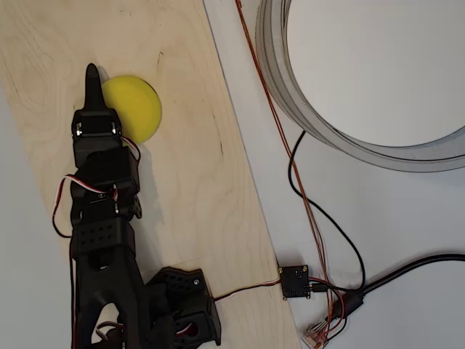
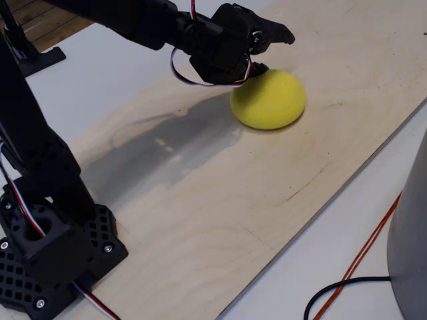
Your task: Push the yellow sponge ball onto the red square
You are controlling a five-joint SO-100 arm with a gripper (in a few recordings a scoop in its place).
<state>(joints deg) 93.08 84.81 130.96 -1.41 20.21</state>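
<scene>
- Ball [image 1: 134, 107] on the board [image 1: 189, 182], toward its far left part in the overhead view; round, foam, likely springy.
- Claw [image 1: 92, 76] just beside the ball's left edge in the overhead view, wrist body over its near side; in the fixed view the claw [image 2: 277, 35] sits above and behind the ball [image 2: 269, 99].
- Fingers part open, with a gap between them.
- Red square not made out, so push direction unsure.
- Best pushed low, through the centre, slowly, to avoid rolling sideways or bouncing off.

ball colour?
The matte foam sponge ball is plain bright yellow; clearest in the fixed view.
</scene>
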